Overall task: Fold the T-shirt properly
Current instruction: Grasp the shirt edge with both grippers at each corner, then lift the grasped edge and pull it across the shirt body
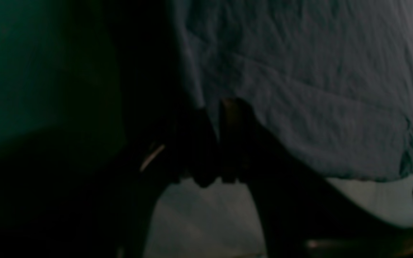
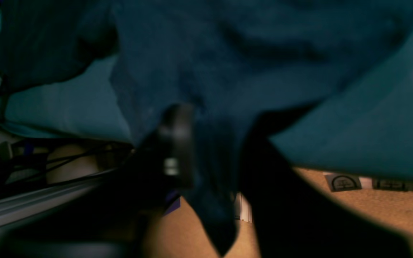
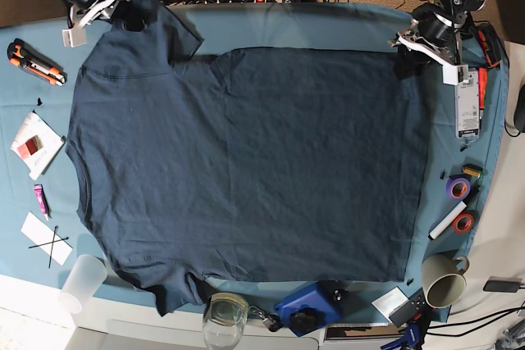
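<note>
Here, the right gripper [image 2: 210,143] is clamped on a bunched fold of the dark navy T-shirt [image 3: 246,161], the cloth pinched between its jaws and hanging down below them in the right wrist view. In the base view that gripper [image 3: 123,7] sits at the far left corner of the table, on the tip of the shirt's sleeve. The left gripper [image 1: 215,143] has its dark fingers [image 1: 235,122] drawn nearly together at the edge of the shirt [image 1: 299,89], though the dim wrist picture does not show whether fabric lies between them; in the base view it [image 3: 408,45] stands at the shirt's far right corner. The shirt lies spread flat across most of the teal table cloth [image 3: 328,26], its sleeves toward the left edge and its hem toward the right. Around it sit an orange box cutter [image 3: 34,63] near the far left corner, a clear plastic cup [image 3: 80,282] and a glass [image 3: 225,317] on the near edge, a beige mug [image 3: 444,281] at the near right corner, and tape rolls [image 3: 459,202] along the right edge.
</note>
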`<act>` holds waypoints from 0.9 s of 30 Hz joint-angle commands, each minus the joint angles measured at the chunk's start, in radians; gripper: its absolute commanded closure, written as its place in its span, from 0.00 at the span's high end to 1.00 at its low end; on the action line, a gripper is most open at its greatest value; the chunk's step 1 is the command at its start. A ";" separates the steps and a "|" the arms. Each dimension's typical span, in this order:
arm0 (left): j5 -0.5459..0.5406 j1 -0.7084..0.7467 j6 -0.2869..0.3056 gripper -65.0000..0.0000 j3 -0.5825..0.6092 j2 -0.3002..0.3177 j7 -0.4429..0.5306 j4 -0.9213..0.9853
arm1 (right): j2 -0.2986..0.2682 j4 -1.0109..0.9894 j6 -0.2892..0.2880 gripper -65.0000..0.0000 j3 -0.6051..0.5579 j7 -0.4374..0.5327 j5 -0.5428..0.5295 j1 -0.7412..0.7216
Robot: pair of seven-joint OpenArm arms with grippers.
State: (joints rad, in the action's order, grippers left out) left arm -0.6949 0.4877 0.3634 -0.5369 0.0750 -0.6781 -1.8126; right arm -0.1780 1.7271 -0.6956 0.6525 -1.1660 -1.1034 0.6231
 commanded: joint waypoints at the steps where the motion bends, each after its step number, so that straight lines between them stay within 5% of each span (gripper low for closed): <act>1: -0.011 0.003 0.008 0.13 -0.002 0.006 0.022 -0.014 | -0.004 0.012 -0.003 0.03 0.008 0.014 -0.020 0.006; 3: -0.011 0.003 0.008 0.00 -0.002 0.006 0.010 -0.013 | 0.001 0.012 -0.003 0.00 0.008 0.002 -0.020 0.006; 12: -0.023 0.012 0.008 0.00 -0.050 0.006 -0.122 -0.024 | 0.001 0.065 -0.003 0.00 0.011 -0.033 -0.060 0.056; 22: -0.148 0.104 0.034 0.00 -0.187 0.006 -0.130 -0.033 | 0.000 0.175 -0.003 0.00 0.042 -0.043 -0.092 0.143; 27: -0.201 0.146 0.057 0.00 -0.219 0.006 -0.155 -0.034 | 0.000 0.186 -0.003 0.00 0.142 -0.092 -0.188 0.197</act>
State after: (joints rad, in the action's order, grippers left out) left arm -0.8810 0.6220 0.4168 -0.7464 0.0746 -0.8402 -1.8290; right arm -0.1661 1.8984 -0.6930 0.7841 -1.2655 -1.2793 0.8066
